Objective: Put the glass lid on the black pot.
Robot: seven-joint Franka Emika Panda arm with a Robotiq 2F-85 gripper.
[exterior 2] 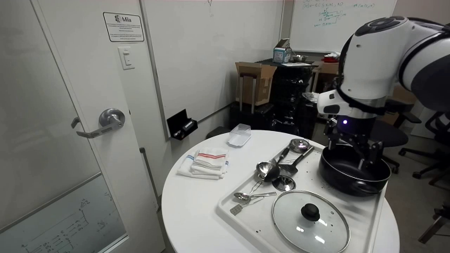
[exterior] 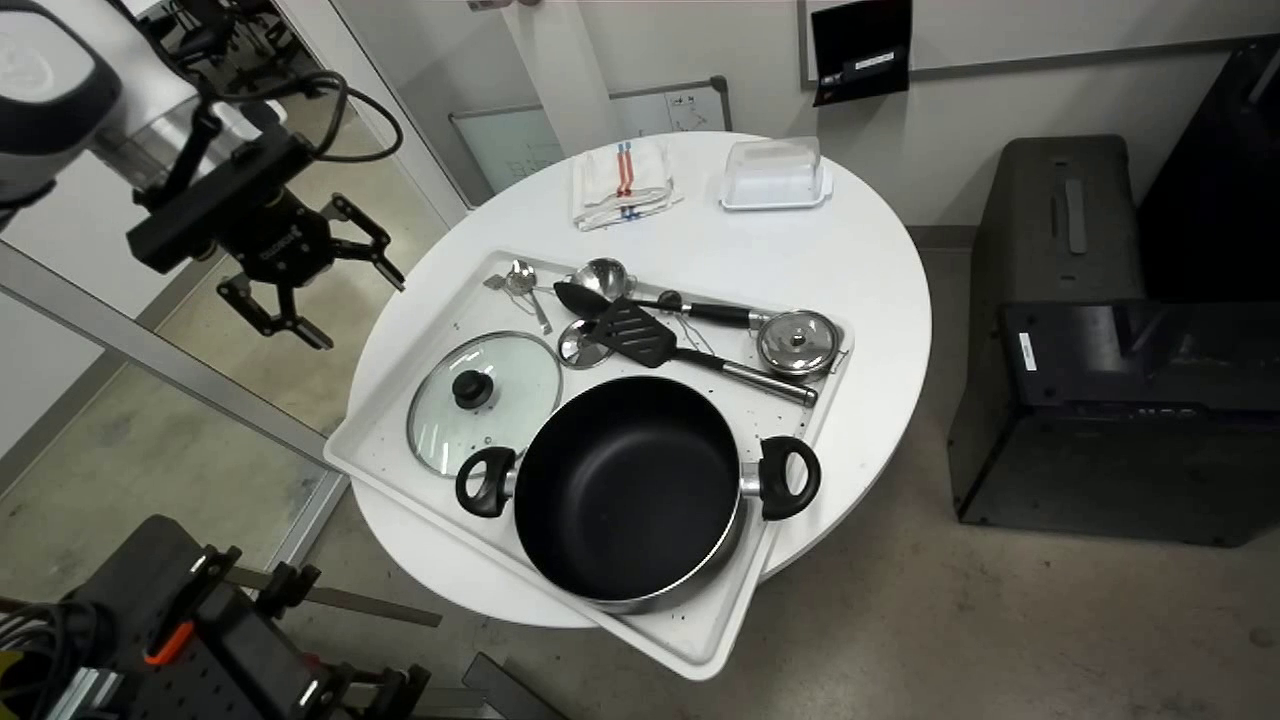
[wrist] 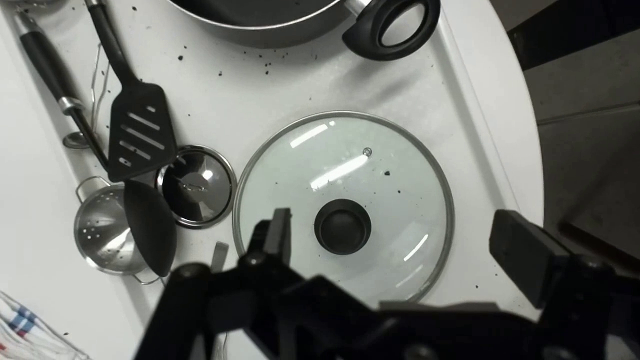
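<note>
From near to far in an exterior view, we find first the black pot, uncovered, at the near corner of the tray. A little farther and to the left lies the glass lid, flat on the same tray, its black knob upward. Left of the lid, in the air, hangs the gripper, with fingers spread wide and nothing between them. Farther, to the right, is the black spatula; at the far side of the table, the folded towel. We judge that the step in hand is to line up for the lid, not yet to grasp it. The next move, in our opinion, calls for bringing the knob centrally between the fingers, then descending straight and closing on it.
</note>
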